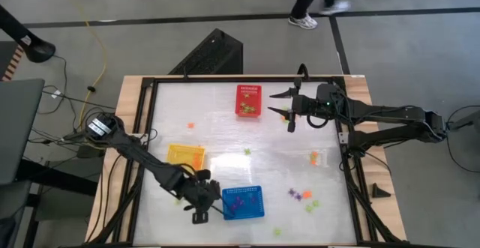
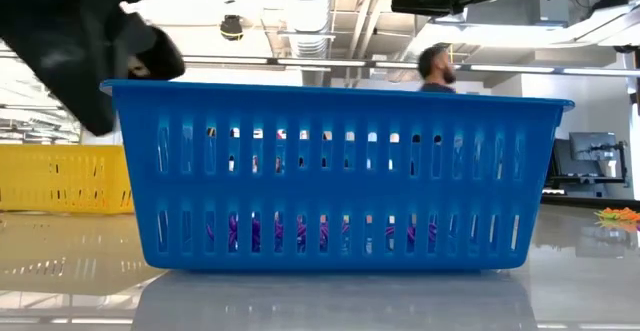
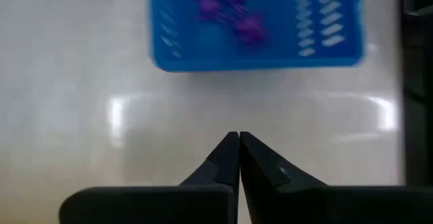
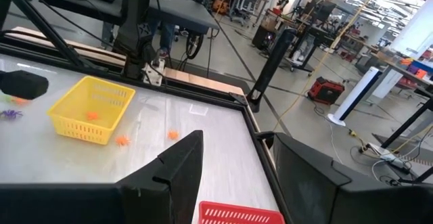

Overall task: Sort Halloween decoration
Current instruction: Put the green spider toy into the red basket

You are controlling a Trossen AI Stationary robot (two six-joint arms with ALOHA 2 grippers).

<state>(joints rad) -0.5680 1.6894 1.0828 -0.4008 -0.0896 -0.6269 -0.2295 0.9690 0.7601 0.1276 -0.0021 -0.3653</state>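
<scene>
The left gripper [image 3: 238, 137] has its fingers pressed together on nothing, the tips meeting over bare white table [image 1: 225, 139] just left of the blue basket [image 1: 243, 202]. From above, its arm runs in from the left edge, elbow bent, wrist low by the basket's near-left corner. The purple trinkets [image 3: 233, 7] inside that basket are blurred in the left wrist view; in the low view only purple patches show through the slots, and the basket blocks most of the table behind it.

The right gripper [image 1: 289, 107] hangs above the far side with its fingers spread apart and empty, beside the red basket [image 1: 248, 100], its arm stretched in from the right.

Loose trinkets lie scattered, too small to make out shapes: an orange one [image 1: 190, 125] far left, a green one [image 1: 247, 152] mid-table, and a purple, orange and green cluster [image 1: 301, 196] near right. The yellow basket [image 1: 185, 156] holds an orange piece [image 4: 91, 115].
</scene>
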